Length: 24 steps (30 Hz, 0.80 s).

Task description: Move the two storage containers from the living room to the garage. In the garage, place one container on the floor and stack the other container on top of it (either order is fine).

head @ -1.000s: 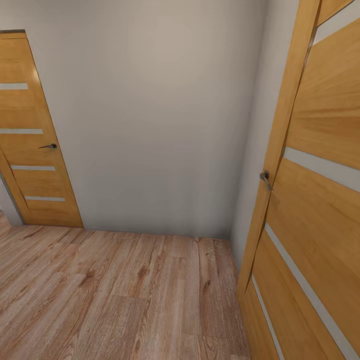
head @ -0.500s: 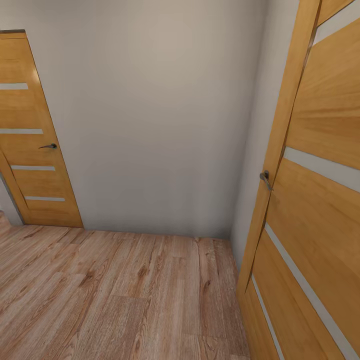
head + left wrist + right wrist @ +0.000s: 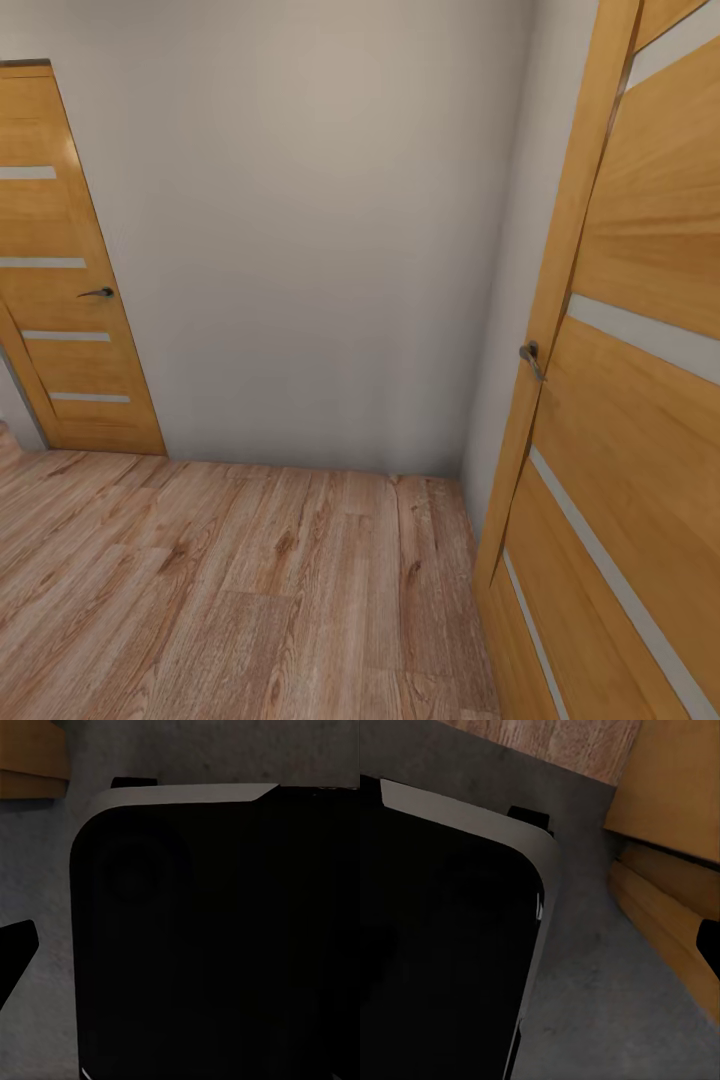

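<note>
you face a bare wall (image 3: 320, 250) between two wooden doors (image 3: 60, 270), still in transit; gripper states can't be told

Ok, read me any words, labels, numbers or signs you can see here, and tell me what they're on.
None can be read: the two orange wooden doors with pale stripes, the plain grey wall and the light wood plank floor carry no text, and both wrist views are dark and unmarked.

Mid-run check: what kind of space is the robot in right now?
Probably an indoor hallway or corner of a home: a light wood plank floor, a plain white-grey wall, a closed wooden door on the left and another wooden door close by on the right.
</note>
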{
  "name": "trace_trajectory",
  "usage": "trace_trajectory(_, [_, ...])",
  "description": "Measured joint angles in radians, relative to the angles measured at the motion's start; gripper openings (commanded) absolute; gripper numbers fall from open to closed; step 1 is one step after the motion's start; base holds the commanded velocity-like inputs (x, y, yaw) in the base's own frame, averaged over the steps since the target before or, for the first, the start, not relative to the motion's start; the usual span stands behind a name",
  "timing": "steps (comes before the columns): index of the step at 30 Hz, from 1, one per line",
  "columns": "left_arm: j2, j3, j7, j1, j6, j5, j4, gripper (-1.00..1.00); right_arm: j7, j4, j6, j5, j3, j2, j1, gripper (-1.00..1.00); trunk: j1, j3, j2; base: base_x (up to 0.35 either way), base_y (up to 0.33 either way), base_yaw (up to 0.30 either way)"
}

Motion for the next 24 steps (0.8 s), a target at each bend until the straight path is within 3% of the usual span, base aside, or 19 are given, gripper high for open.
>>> trace_trajectory(9, [0.0, -0.001, -0.001, 0.0, -0.001, -0.001, 0.0, 1.0, -0.001, 0.0, -0.001, 0.0, 0.0, 0.001, 0.0, 1.0, -0.001, 0.0, 0.0, 0.207, 0.0, 0.0])
trace_trajectory(17, [0.0, -0.001, -0.001, 0.0, 0.0, -0.001, 0.0, 1.0, -0.001, 0.0, -0.001, 0.0, 0.0, 0.003, 0.0, 1.0, 0.0, 0.0, 0.0, 0.077, 0.0, 0.0])
trace_trajectory(24, [0.0, -0.001, -0.001, 0.0, 0.0, -0.001, 0.0, 1.0, -0.001, 0.0, -0.002, 0.0, 0.0, 0.003, 0.0, 1.0, -0.001, 0.0, 0.0, 0.293, 0.0, 0.0])
